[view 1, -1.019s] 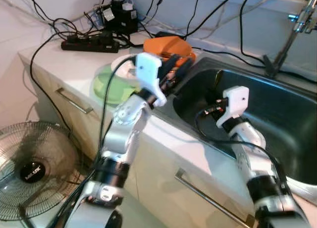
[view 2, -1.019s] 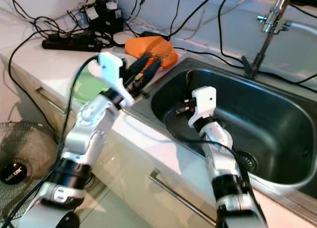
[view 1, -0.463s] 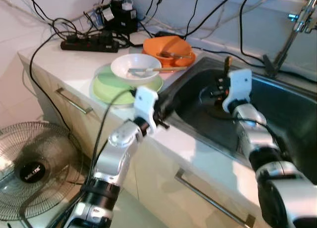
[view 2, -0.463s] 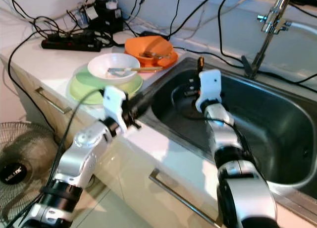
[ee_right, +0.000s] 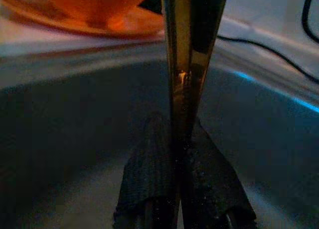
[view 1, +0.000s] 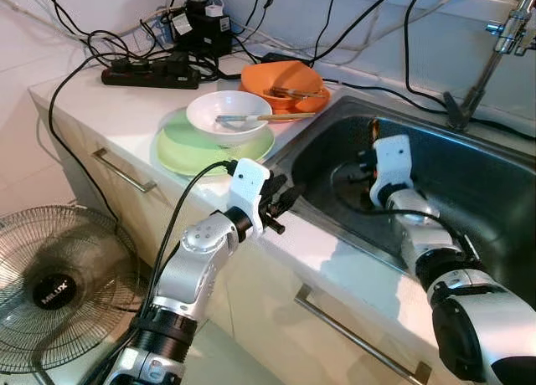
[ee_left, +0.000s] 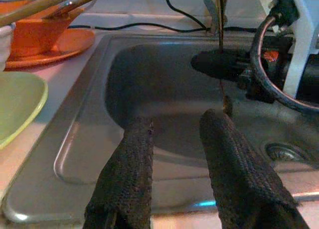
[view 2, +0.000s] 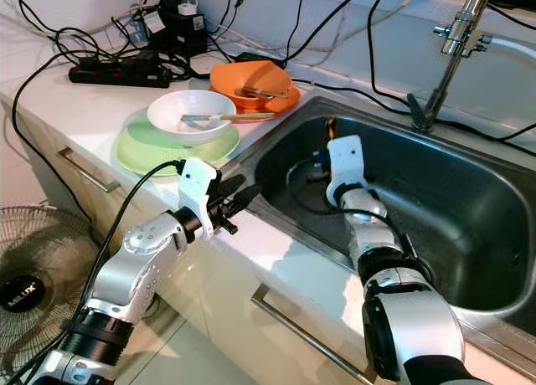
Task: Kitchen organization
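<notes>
- You have two bowls on the counter: one white bowl on a green plate, one orange bowl on an orange plate farther back.
- Chopsticks lie across the white bowl.
- Your left pincer hovers over the sink's near-left rim, fingers narrowly apart, holding nothing.
- Your right pincer, inside the sink, is clamped on one thin brassy utensil standing upright.
- The basin's right side offers open room.

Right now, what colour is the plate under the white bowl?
Light green plate, clearest in the left eye view.
</notes>
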Robot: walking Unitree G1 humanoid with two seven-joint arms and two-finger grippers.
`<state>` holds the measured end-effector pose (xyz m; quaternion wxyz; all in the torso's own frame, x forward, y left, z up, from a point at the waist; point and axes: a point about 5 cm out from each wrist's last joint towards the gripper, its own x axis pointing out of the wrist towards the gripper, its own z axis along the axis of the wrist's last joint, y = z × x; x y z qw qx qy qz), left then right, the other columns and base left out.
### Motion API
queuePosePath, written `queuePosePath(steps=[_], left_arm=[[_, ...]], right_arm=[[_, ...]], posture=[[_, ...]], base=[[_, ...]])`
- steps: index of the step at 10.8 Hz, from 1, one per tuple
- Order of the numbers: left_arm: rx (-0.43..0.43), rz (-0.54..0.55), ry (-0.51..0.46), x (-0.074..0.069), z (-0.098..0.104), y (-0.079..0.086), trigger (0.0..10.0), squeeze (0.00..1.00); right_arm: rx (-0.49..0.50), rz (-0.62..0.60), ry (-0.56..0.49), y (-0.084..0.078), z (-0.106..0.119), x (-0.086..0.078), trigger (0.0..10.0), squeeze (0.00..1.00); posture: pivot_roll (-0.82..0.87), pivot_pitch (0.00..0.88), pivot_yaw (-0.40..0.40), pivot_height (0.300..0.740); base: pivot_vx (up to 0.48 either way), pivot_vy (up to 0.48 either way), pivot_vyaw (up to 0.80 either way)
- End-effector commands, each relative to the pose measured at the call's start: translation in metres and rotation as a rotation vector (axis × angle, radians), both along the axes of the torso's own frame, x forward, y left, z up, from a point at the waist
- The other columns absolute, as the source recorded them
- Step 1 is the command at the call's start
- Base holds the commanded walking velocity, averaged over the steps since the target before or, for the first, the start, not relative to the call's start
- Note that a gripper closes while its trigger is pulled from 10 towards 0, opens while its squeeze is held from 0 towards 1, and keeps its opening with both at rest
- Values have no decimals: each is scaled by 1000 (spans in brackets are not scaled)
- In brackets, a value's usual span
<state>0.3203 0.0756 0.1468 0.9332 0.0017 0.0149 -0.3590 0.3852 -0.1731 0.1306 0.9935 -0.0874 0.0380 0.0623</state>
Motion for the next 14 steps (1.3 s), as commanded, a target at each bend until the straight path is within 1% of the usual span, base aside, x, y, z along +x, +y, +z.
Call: queuePosePath(steps=[1, 3, 4, 5, 7, 8, 9, 10, 11, 12, 13, 14], left_arm=[[25, -13, 0, -2, 1, -1, 10000, 0], [33, -10, 5, -4, 0, 0, 10000, 0], [34, -8, 7, -4, 0, 0, 10000, 0], [35, -5, 7, -4, 0, 0, 10000, 0], [35, 0, 8, -3, 0, 2, 10000, 0], [37, -2, 9, -4, -1, 2, 10000, 0], [39, -3, 10, -4, -1, 2, 10000, 0], [39, -1, 7, -4, -1, 2, 10000, 0], [39, -1, 5, -3, 0, 1, 10000, 0], [40, -2, 3, -3, -1, 0, 10000, 0], [40, 3, -2, -3, 0, 0, 10000, 0], [37, 8, -8, -2, 1, 0, 10000, 0]], right_arm=[[-10, -4, 8, 1, 3, 3, 10000, 0], [-4, 6, 29, 4, -2, 1, 10000, 0], [-1, 12, 31, 5, -3, 1, 10000, 302], [1, 16, 31, 7, -3, 1, 10000, 341], [3, 23, 35, 10, -6, 0, 10000, 322], [10, 29, 36, 12, -8, -1, 10000, 522], [12, 29, 34, 12, -8, -1, 10000, 522], [11, 28, 30, 12, -7, -1, 10000, 490], [22, 32, 25, 11, -6, -1, 10000, 729], [16, 24, 20, 11, -6, -1, 10000, 816], [10, 25, 16, 11, -7, -2, 10000, 0], [2, 28, 14, 11, -7, -2, 10000, 0]], posture=[[203, 0, -2, 740], [204, 0, -3, 740], [204, 0, -2, 740], [205, 0, -1, 740], [206, 0, 0, 740], [207, 0, 2, 740], [207, 0, 2, 740], [207, 0, 3, 740], [207, 0, 3, 740], [205, 0, 5, 740], [203, 0, 6, 740], [203, 0, 5, 740]], base=[[0, 0, 0], [0, 0, 0], [0, 0, 0], [0, 0, 0], [0, 0, 0], [0, 0, 0], [0, 0, 0], [0, 0, 0], [0, 0, 0], [0, 0, 0], [0, 0, 0], [0, 0, 0]])
